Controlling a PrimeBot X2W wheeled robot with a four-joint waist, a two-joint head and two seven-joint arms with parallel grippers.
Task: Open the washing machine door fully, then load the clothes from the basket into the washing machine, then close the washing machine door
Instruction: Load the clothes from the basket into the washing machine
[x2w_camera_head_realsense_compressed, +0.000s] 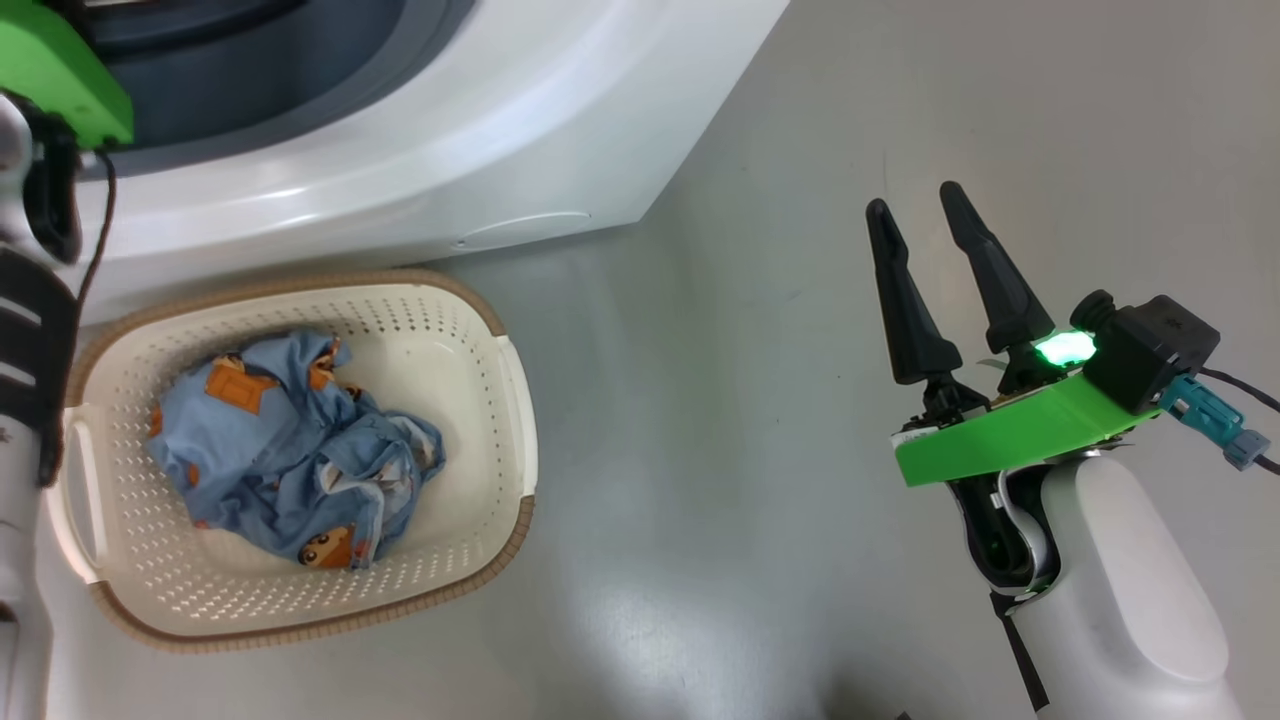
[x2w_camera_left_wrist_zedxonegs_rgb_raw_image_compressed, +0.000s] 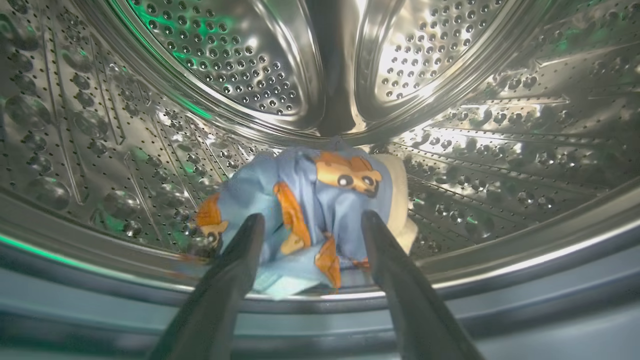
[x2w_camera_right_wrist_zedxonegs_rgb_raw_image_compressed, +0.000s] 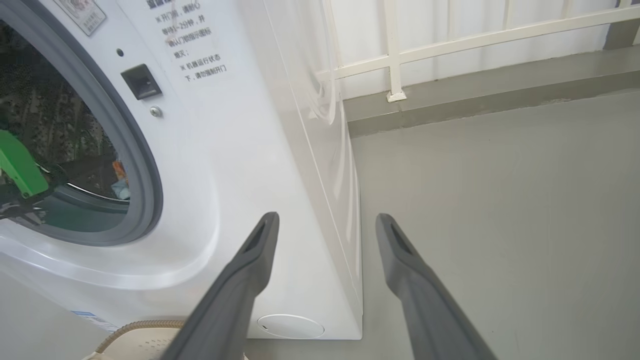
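Left gripper (x2w_camera_left_wrist_zedxonegs_rgb_raw_image_compressed: 311, 216): fingers spread, clothes (x2w_camera_left_wrist_zedxonegs_rgb_raw_image_compressed: 300, 190) between the tips.
Drum (x2w_camera_left_wrist_zedxonegs_rgb_raw_image_compressed: 225, 60): clothes at near lip, room beyond.
Right gripper (x2w_camera_head_realsense_compressed: 914, 197): fingers spread over floor (x2w_camera_head_realsense_compressed: 750, 420), right of washer (x2w_camera_head_realsense_compressed: 450, 150).

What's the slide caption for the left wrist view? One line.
Open left claw facing blue bear-print clothes lying in the washing machine drum.

My left gripper (x2w_camera_left_wrist_zedxonegs_rgb_raw_image_compressed: 312, 217) has its two long dark jaws spread wide. Behind those jaws my left forearm (x2w_camera_head_realsense_compressed: 15, 560), pale with dark banding, ends in a green left wrist bracket (x2w_camera_head_realsense_compressed: 60, 75). My right gripper (x2w_camera_head_realsense_compressed: 914, 197) is well apart from the left, jaws parted wide and tilted slightly left. Behind these jaws sit the green right wrist bracket (x2w_camera_head_realsense_compressed: 1010, 435), a glowing green light (x2w_camera_head_realsense_compressed: 1065, 348), the black wrist camera (x2w_camera_head_realsense_compressed: 1150, 350) and my white right forearm (x2w_camera_head_realsense_compressed: 1130, 590).
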